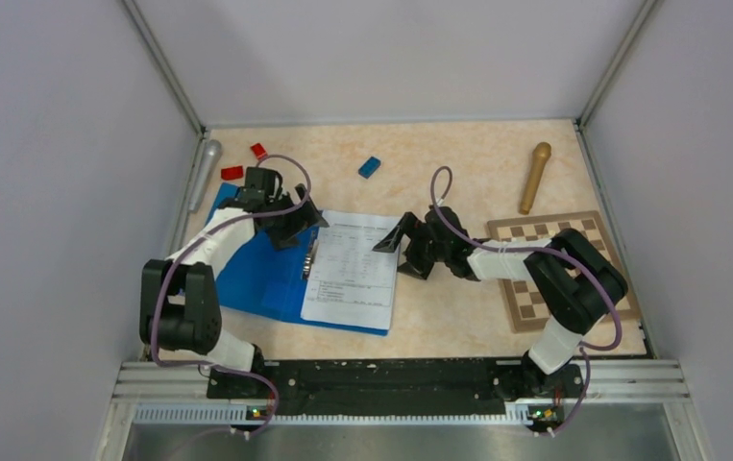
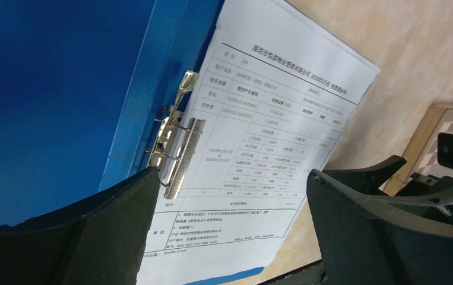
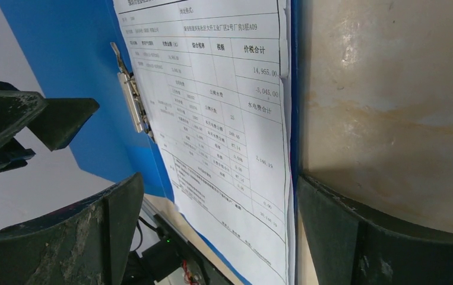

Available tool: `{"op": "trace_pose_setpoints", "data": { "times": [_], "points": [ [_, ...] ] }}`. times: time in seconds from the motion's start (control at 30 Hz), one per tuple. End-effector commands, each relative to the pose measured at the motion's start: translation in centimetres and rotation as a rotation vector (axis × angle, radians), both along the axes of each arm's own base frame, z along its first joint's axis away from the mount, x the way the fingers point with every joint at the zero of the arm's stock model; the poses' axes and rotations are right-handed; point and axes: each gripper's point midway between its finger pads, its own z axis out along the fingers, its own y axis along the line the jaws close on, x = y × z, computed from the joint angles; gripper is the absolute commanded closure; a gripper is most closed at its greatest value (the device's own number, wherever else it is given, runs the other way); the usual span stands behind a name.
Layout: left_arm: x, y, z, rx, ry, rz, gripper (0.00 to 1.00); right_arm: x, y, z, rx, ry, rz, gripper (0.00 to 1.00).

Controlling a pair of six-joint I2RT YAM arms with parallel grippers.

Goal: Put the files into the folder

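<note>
little weight, less stiffness: judged the files slippery (easily creased), favoured pinching a free edge. found left gripper and right gripper gaping, empty.

1. Folder: smooth blue plastic with a slight sheen on the inside cover.
2. Papers: thin, plain matt white paper with black print.
3. Clip: bare shiny metal, ribbed along one bar.
4. Table: beige marbled top, smooth, with a soft gloss.
5. My left fingers: black matt plastic, kinda grainy. My right fingers: same stuff, but scuffed and dusty grey.
6. Chessboard: wood in light and dark squares, dull finish. Club: smooth pale wood.
7. Rod by the wall: silvery, looks like metal.
8. Rail: pale bare metal, grooved.
</note>
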Motion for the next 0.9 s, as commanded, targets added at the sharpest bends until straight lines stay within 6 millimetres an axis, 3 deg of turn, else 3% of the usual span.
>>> {"op": "trace_pose_setpoints", "data": {
  "times": [0.0,0.17,0.4,0.57,0.73,0.87],
  "points": [
    [-0.7,0.8,-3.0,0.036,0.074,0.016,0.02,-0.1,0.7,0.2,0.011,-0.037,0.032,0.02],
    [-1.4,0.5,-5.8,0.004,0.123,0.045,0.03,-0.1,0.3,1.1,-0.012,-0.072,0.045,0.02],
    [-2.2,-1.5,-7.0,-0.097,0.146,0.009,0.03,0.6,-1.6,4.5,-0.049,-0.190,0.018,0.02],
    [-2.2,-3.7,-6.4,-0.165,0.133,-0.021,0.03,1.7,-5.1,6.3,-0.107,-0.247,-0.053,0.01],
    [-1.8,-5.4,-5.4,-0.237,0.114,-0.006,0.03,2.4,-10.1,5.7,-0.115,-0.237,-0.137,0.01],
    [-1.8,-6.5,-4.6,-0.218,0.096,-0.018,0.03,2.4,-12.1,4.6,-0.204,-0.225,-0.123,0.01]
  ]
}}
